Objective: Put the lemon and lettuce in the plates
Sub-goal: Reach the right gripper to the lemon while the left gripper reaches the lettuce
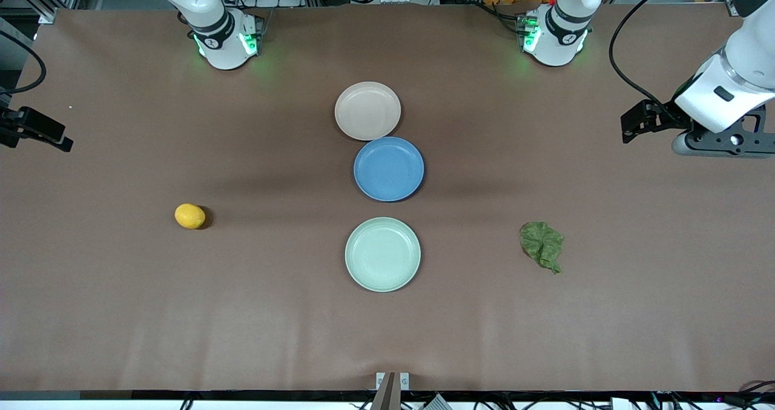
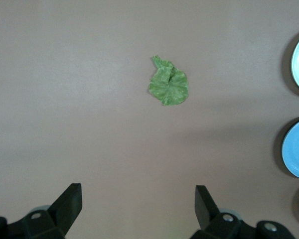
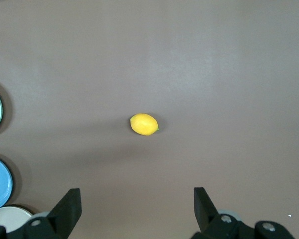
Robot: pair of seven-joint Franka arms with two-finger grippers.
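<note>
On the brown desk [image 1: 121,313] nothing has been picked up yet: all three plates are bare and both arms hang high at the desk's ends.

The right gripper [image 3: 137,206] is over the desk edge at the right arm's end, its jaws spread wide and holding nothing. The lemon [image 1: 190,215] lies well ahead of those jaws, centred between their tips in the right wrist view, resting on its side on the bare desk. It is a small oval, yellow-orange, with a smooth rounded body and blunt ends. To take it well, I judge the jaws should drop straight over it and close across its short axis, since a rounded fruit could roll if nudged from one end.

In the middle stand the beige-pink plate [image 1: 367,110], the blue plate [image 1: 389,168] and the mint green plate [image 1: 382,254], in a line; the blue one just overlaps the beige-pink rim.

The lettuce [image 1: 542,245] lies flat, crinkled and dark green, stem tapering to a point. It sits well ahead of the left gripper [image 2: 138,201], whose jaws are also wide and empty. A thin leaf probably needs a low pinch at a raised fold.
</note>
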